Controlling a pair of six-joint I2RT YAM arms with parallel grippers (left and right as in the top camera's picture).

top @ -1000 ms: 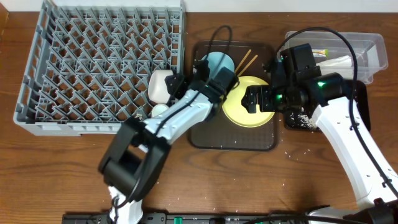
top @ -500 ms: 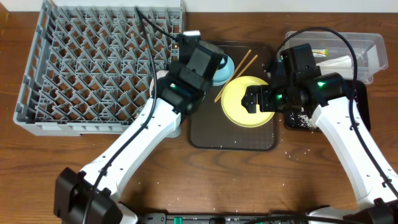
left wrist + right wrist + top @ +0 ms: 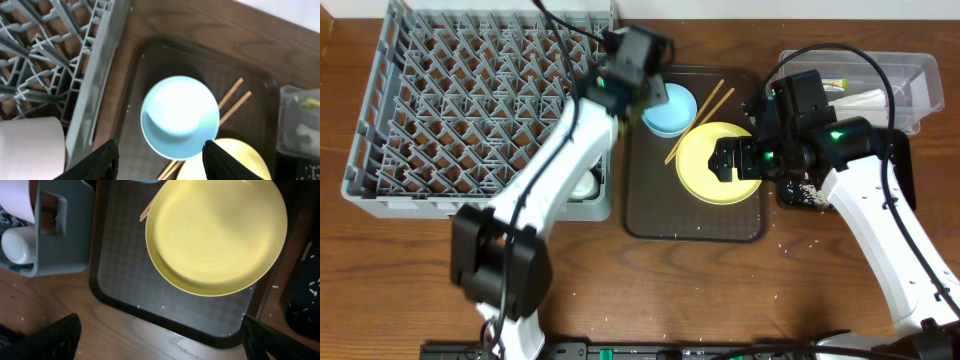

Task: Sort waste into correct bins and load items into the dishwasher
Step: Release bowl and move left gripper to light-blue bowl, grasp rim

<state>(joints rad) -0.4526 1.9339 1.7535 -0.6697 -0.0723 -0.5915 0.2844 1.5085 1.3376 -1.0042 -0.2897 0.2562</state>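
Now that the white bowl (image 3: 30,145) sits in the rack (image 3: 470,100), the left pincer (image 3: 161,152), apart and empty, has swung over the blue bowl (image 3: 180,115), likely next; the right pincer (image 3: 160,335) gapes too.

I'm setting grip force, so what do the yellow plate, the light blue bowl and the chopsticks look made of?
Yellow plate: probably melamine or similar hard plastic; smooth, soft sheen, faint concentric rings.
Light blue bowl: likely the same kind of plastic; even colour, satin glare, though glazed ceramic can't be ruled out.
Chopsticks: wood or bamboo, judging by their tan, matte look.

Yellow plate (image 3: 215,235), blue bowl (image 3: 180,116), possibly brown tray (image 3: 130,275)
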